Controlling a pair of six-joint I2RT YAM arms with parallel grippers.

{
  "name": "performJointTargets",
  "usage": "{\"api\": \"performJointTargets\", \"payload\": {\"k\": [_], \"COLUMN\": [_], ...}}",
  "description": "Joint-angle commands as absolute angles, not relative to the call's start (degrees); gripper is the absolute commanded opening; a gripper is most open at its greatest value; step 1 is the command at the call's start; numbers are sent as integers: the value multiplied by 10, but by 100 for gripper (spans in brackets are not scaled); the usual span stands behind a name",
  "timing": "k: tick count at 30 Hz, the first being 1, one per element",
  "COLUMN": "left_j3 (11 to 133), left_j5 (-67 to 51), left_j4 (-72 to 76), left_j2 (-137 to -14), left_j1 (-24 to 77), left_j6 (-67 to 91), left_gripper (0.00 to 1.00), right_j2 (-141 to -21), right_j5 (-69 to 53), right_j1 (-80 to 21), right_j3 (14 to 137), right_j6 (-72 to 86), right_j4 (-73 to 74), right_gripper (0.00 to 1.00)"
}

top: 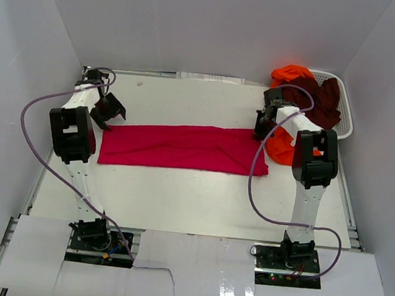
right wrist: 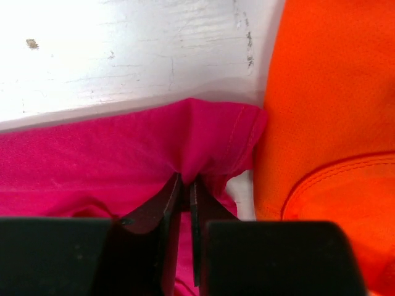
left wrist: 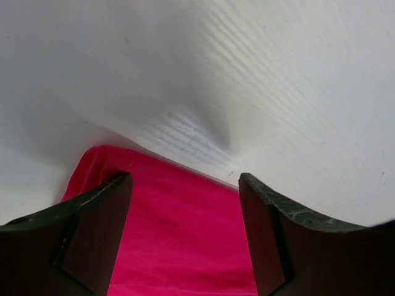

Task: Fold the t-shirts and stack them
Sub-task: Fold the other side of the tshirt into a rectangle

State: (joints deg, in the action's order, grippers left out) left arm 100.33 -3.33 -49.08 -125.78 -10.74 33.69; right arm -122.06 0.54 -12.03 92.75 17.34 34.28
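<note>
1. The right fingers (right wrist: 162, 206) are pressed together on a pinch of the crimson t-shirt (right wrist: 92, 160), which puckers up at the tips (only a thin slit shows between them).
2. That pinch sits at the shirt's 2 o'clock corner, where a stitched hem curls over.
3. At 3 o'clock of these fingers lies the orange t-shirt (right wrist: 327, 92), its edge meeting the crimson corner.
4. The left fingers (left wrist: 99, 234) stand wide apart and hold nothing; crimson cloth shows beneath the gap, and whether they touch it cannot be told.
5. In the top view they are at the shirt's 10 o'clock corner.
6. The crimson t-shirt (top: 183, 146) lies flat as a long band across the counter (top: 178, 195), running from 9 o'clock to 3 o'clock between the two arms.
7. At the counter's 1 o'clock corner stands a white mesh basket (top: 346, 125); the maroon t-shirt (top: 322, 101) is heaped in it, and the orange one spills from it down onto the counter.
</note>
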Motion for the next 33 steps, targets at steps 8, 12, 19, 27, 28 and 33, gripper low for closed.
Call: {"api": "performJointTargets", "payload": {"k": [8,12,19,27,28,33], "left_j3": [1025,1037,1002,955,952,947], "left_j5": [11,47,29,11,12,25], "left_j4": [-476,-500,-490,-470,-470,-470], "left_j2": [-1160,-1108,-1049,-1058,-1058,-1056], "left_j1": [-85,-27,33,33,34,34], "left_j6": [328,318,299,286,287,289], "left_gripper": [82,82,83,83,83,83], "right_j2": [-1151,-1119,-1085,-1137,-1148,-1176], "right_j5": [40,33,-64,-135,-137,-145], "right_j1": [-117,-128,-149,-163,-166,-176], "right_j3": [926,914,859,888,892,923], "right_j6": [141,129,97,84,84,82], "right_j4": [309,311,268,265,266,281], "right_gripper": [63,63,59,56,57,57]}}
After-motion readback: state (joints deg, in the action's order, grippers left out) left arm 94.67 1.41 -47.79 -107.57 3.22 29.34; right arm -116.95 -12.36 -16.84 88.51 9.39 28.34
